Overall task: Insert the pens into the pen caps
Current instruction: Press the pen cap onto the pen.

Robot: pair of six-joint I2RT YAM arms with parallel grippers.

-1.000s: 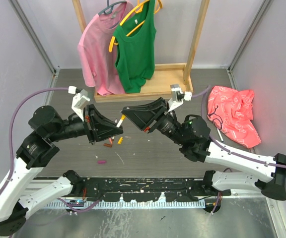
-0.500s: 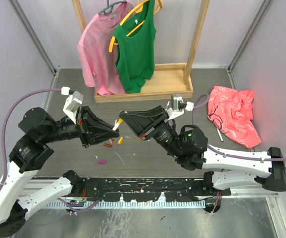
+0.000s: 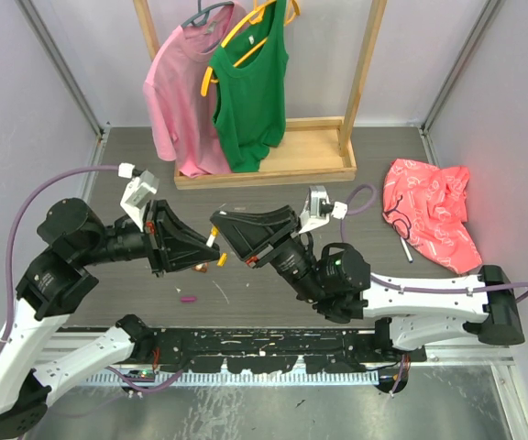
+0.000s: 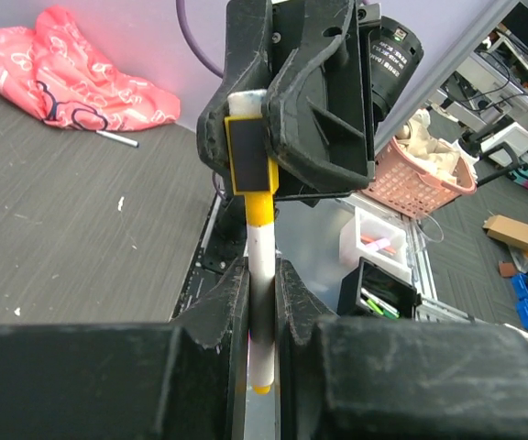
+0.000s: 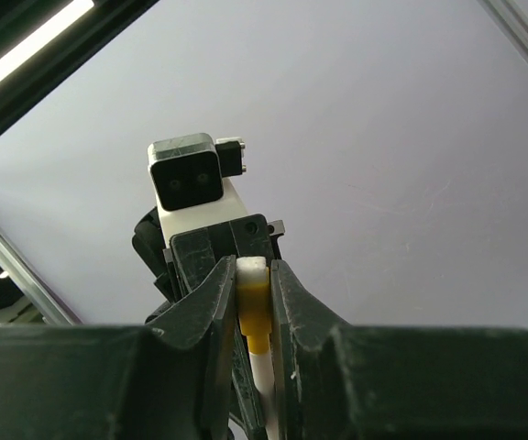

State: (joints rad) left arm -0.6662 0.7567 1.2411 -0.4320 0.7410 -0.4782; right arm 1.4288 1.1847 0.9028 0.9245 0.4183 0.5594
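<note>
Pen, thin, white-barrelled, yellow-ended (image 4: 261, 240): held in the air above the dark grey worktop (image 3: 273, 192), left of its middle, barrel pinched between the narrow-set fingers of the left gripper (image 4: 262, 275). Short yellow plastic cap (image 5: 255, 321): clamped in the nearly closed right gripper (image 5: 254, 271), straight ahead of the left fingers on the pen's long axis, grippers facing tip to tip. Pen and cap appear to meet; seating depth cannot be told, so a straight push along that axis seems due.
</note>
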